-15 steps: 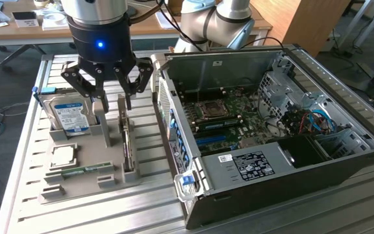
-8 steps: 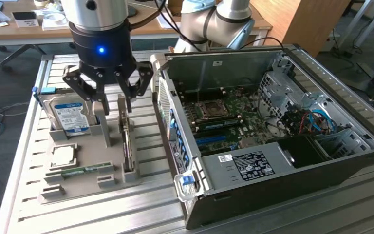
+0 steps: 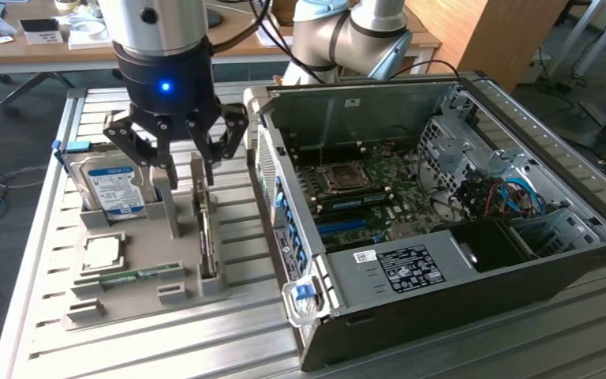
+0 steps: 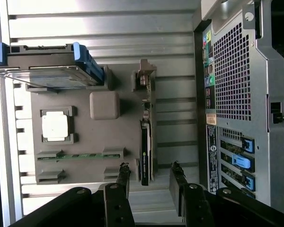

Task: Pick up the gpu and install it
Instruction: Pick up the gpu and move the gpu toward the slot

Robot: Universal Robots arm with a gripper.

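Note:
The gpu stands on edge in a slot of the grey holder tray, a thin dark card with its metal bracket toward the far end. In the wrist view the gpu runs lengthwise between grey posts. My gripper hangs open just above the card, one finger on each side of its line, not touching it. In the wrist view, my gripper shows its two dark fingertips spread wider than the card's thickness.
In the tray sit a blue-labelled hard drive, a square processor and a narrow memory stick. The open computer case lies at the exterior view's right, its motherboard exposed. The case's rear panel is close beside the tray.

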